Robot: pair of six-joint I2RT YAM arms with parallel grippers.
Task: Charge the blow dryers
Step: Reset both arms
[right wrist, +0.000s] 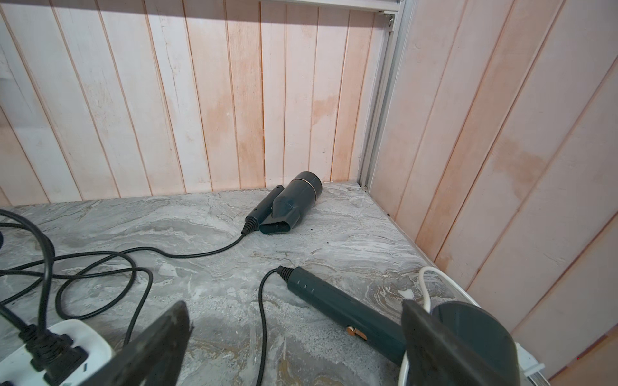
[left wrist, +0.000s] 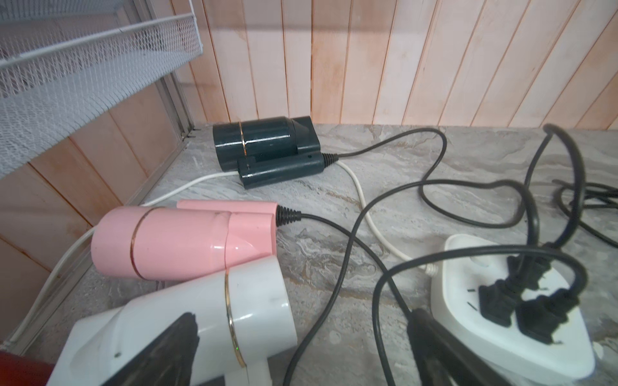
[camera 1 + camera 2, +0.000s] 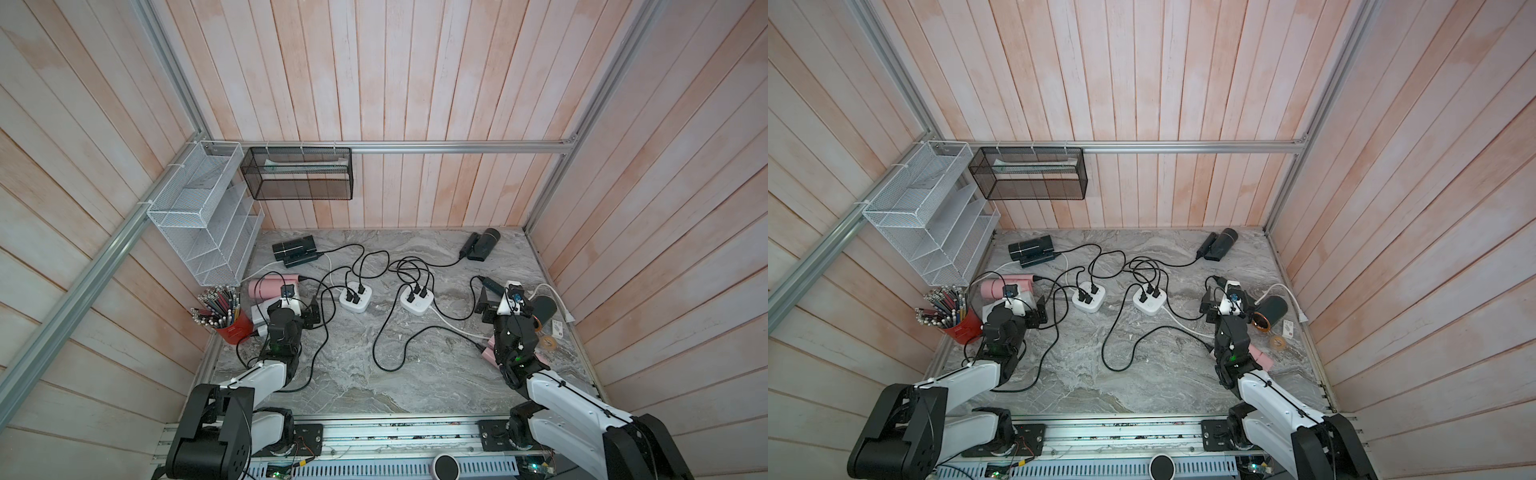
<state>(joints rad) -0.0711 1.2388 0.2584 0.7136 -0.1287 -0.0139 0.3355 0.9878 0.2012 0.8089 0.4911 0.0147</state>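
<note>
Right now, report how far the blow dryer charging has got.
Done, apparently: left power strip and right power strip each carry three black plugs. In hand: nothing; left end effector and right end effector stand open. Remaining: apparently nothing; no loose black plug seen.

- Your white-and-black left arm reaches forward and low, and its black parallel left gripper has its jaws spread wide.
- Your right arm is posed likewise, with the right gripper wide apart too.
</note>
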